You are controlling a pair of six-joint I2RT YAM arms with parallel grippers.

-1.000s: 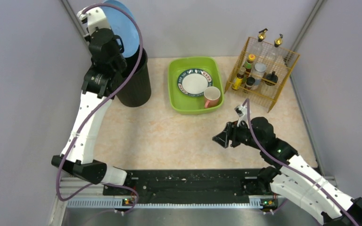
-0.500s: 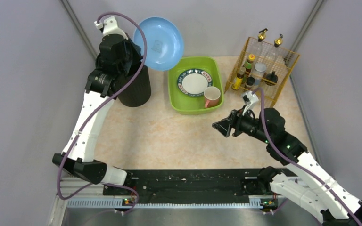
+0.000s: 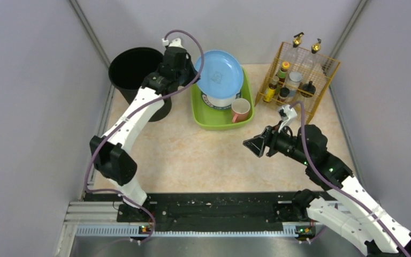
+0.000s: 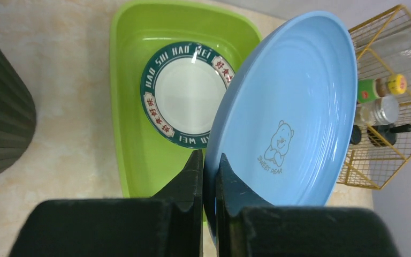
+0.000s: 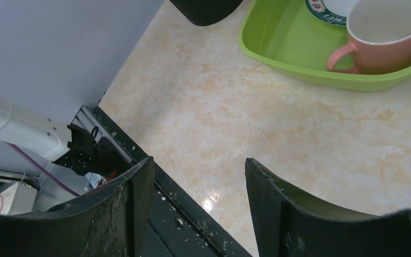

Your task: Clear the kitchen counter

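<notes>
- Starting nearest: the black rail [image 3: 214,206] carries both arm bases. It has pale specks on it, too small to identify.
- The right arm [image 3: 361,198] hovers high over the bench [image 3: 182,155], right jaws apart with nothing between them, pointing left. My read: it is waiting out of the way while the other arm works.
- The bench runs from the rail to the back wall. The tub, bin and rack all sit on its far half.
- The green tub [image 3: 219,126] holds a patterned plate [image 4: 184,91] lying flat and a pink mug [image 3: 240,110] upright at the near right corner. I can't tell whether the mug and plate touch.
- The left arm [image 3: 131,115] reaches over the tub, left jaws clamped on the rim of a blue plate [image 4: 294,101]. The plate is held nearly flat above the patterned one. Judgement: the edge grip is there so it can be lowered flat onto the stack.
- The black bin [image 3: 161,110] stands just left of the tub. Its inside is dark, so the contents are unknown.
- The wire rack [image 3: 314,110] is at far right with bottles and jars inside. The labels are unreadable.
- Hidden:
  - From above, the blue plate covers most of the patterned plate and the left jaws.
  - In the wrist view, the fingers block the plate's lower rim.
</notes>
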